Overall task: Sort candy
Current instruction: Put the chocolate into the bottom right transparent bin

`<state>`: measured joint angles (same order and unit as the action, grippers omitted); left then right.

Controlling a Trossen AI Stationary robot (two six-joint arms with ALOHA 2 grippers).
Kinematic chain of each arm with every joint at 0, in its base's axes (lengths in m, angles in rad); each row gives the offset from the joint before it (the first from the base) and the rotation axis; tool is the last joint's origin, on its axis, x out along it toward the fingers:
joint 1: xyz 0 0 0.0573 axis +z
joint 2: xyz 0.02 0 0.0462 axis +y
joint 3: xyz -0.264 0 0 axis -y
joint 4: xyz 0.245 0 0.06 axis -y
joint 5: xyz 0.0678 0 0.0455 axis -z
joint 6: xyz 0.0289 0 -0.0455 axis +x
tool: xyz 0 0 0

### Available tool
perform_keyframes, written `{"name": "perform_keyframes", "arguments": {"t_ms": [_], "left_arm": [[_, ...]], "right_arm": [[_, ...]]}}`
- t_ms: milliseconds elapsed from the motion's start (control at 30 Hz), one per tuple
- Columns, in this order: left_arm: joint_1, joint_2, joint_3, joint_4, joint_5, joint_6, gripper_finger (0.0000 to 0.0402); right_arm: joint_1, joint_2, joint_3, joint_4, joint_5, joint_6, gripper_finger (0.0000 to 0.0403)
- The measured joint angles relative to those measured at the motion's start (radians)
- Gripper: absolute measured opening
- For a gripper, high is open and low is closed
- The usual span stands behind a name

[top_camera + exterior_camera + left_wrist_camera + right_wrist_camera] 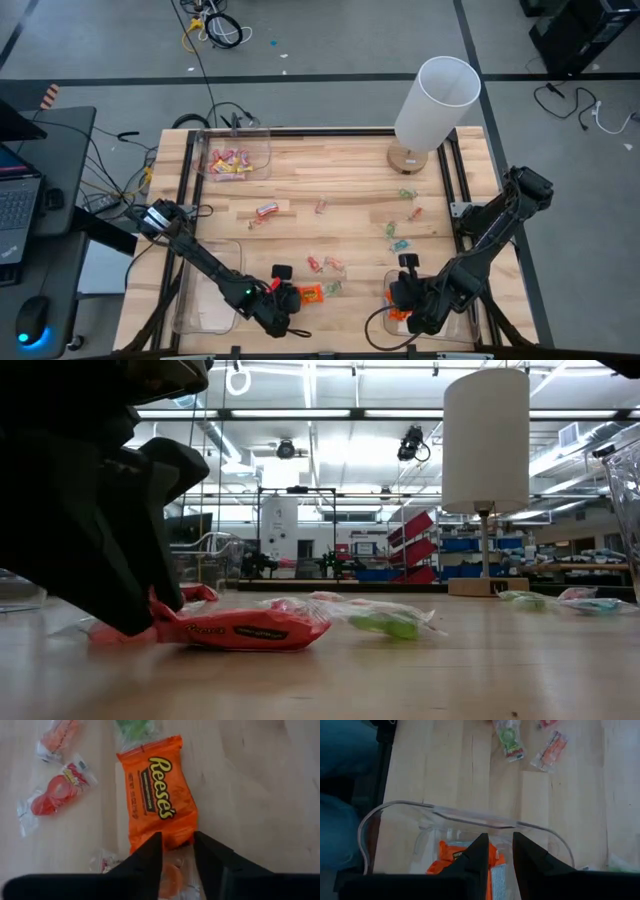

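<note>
At the lower centre of the high view, the left gripper point(290, 297) has its fingers narrowly parted around the end of an orange Reese's candy point(159, 795) lying flat on the wooden table point(340, 185). At lower right, the right gripper point(403, 294) hovers over a clear bin point(470, 820) holding orange candy, its fingers slightly apart and empty. Other wrapped candies point(400, 232) lie scattered mid-table.

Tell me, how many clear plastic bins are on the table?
3: one bin at the far left corner holding pink and yellow candy, one at the near left edge, one at the near right. None seems hidden.

Bright even overhead light; ceiling strips point(300, 412) glare in low view; near left gripper point(150, 622) blurred dark.
</note>
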<state>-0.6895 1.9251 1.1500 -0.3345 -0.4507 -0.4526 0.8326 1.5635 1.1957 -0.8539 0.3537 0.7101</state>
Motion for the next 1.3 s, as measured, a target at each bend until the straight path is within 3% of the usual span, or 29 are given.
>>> {"name": "perform_keyframes", "arguments": {"t_ms": [267,733,867,1033,1300], "left_arm": [[0.001,0.0,0.0,-0.014,-0.004,0.003,0.0007],[-0.014,0.0,0.046,0.024,-0.137,0.123,0.0001],[-0.014,0.0,0.098,0.006,-0.204,0.18,0.0001],[-0.019,0.0,0.176,-0.069,-0.315,0.264,0.0],[-0.039,0.0,0.258,-0.103,-0.505,0.349,0.0]], "right_arm": [[-0.002,0.0,0.0,0.001,0.024,0.0,0.0074],[-0.003,0.0,0.0,0.061,0.222,-0.056,0.0074],[-0.015,0.0,0.0,0.13,0.306,0.045,0.0074],[-0.064,0.0,0.0,0.226,0.28,0.27,0.0074],[-0.075,0.001,0.0,0.349,0.281,0.204,0.0074]]}}
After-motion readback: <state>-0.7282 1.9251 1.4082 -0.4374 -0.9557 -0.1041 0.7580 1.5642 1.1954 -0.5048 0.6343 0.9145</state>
